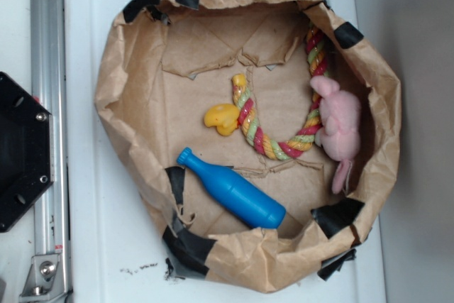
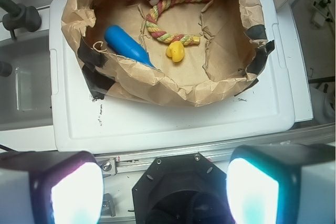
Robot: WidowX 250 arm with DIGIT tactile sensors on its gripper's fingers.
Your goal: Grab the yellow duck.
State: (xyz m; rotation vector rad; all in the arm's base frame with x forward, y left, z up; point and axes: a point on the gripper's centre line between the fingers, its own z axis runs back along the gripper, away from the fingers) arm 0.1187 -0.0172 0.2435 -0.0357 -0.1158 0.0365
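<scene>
The yellow duck (image 1: pixel 223 118) lies on the floor of a brown paper bowl (image 1: pixel 120 104), near its middle, just left of the braided rope. In the wrist view the duck (image 2: pixel 175 51) shows small and far away. My gripper (image 2: pixel 164 190) is open and empty, its two fingers wide apart at the bottom of the wrist view, high above the black robot base and well short of the bowl. The gripper is not in the exterior view.
In the bowl lie a blue bottle (image 1: pixel 233 191) below the duck, a yellow-red-green braided rope (image 1: pixel 280 143) to its right and a pink plush toy (image 1: pixel 337 127) at the right wall. The bowl (image 2: pixel 157 80) stands on a white board (image 2: pixel 173 119). A black base (image 1: pixel 21 150) sits left.
</scene>
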